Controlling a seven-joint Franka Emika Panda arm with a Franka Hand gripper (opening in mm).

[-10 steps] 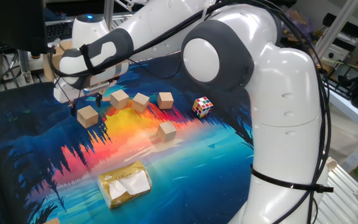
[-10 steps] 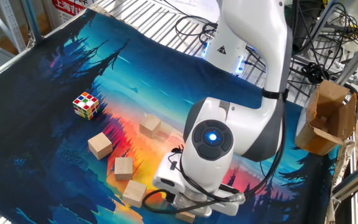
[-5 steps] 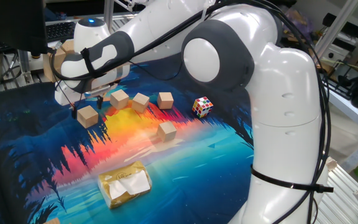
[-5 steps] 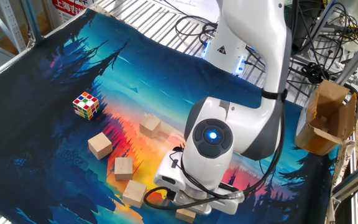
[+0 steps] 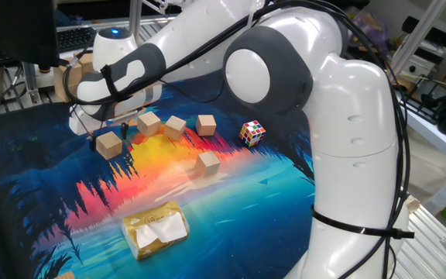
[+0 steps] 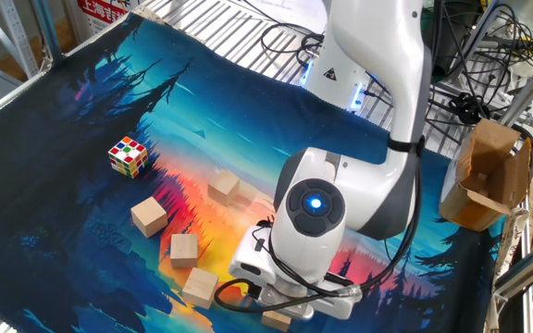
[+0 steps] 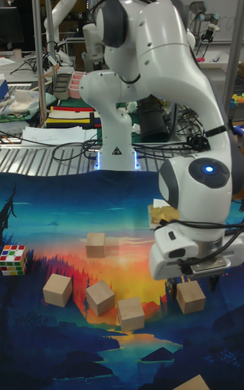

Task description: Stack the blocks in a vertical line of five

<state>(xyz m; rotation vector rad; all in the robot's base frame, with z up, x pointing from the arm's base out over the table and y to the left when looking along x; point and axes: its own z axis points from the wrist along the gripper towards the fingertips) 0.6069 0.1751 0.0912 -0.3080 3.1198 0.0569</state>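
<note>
Gripper (image 7: 192, 273) hangs just above one block (image 7: 191, 296) on the mat (image 7: 41, 214), its fingers apart on either side of the block's top. Four more blocks lie scattered nearby, toward the puzzle cube (image 7: 13, 258).

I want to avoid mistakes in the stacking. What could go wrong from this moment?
The gripper hangs just above one block; if off-centre, a finger might push it away. All five blocks lie apart, none stacked, so a tall stack may lean. The puzzle cube is similar in size and could be mistaken.
</note>
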